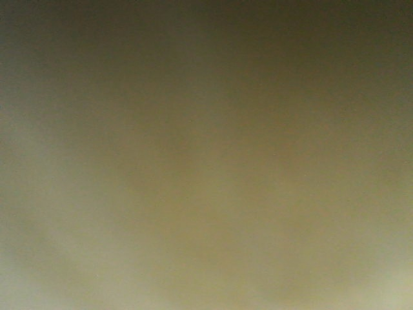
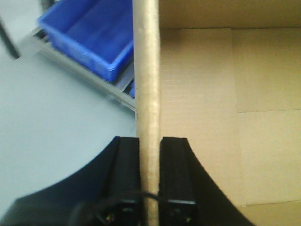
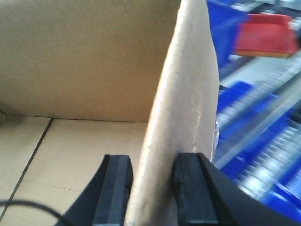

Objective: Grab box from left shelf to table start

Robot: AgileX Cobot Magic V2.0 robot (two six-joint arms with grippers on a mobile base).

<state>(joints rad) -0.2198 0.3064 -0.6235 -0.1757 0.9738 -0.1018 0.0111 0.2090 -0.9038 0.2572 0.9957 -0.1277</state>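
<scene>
The box is open-topped brown cardboard. Its left wall (image 2: 146, 70) stands edge-on in the left wrist view, and my left gripper (image 2: 150, 139) is shut on it, one black finger (image 2: 126, 174) outside and the other inside. The right wrist view shows the box's right wall (image 3: 183, 94) tilted between the pads of my right gripper (image 3: 153, 160), which is shut on it. The bare cardboard floor of the box (image 3: 70, 155) lies below. A blurred tan surface (image 1: 206, 168) fills the whole front view. The shelf's metal rail (image 2: 80, 70) runs behind the box on the left.
A blue plastic bin (image 2: 89, 33) sits on the rail at the upper left, above a pale grey floor (image 2: 47, 132). To the right of the box, blurred blue bins (image 3: 244, 94), a red bin (image 3: 263, 35) and rack rails (image 3: 263, 117) are close by.
</scene>
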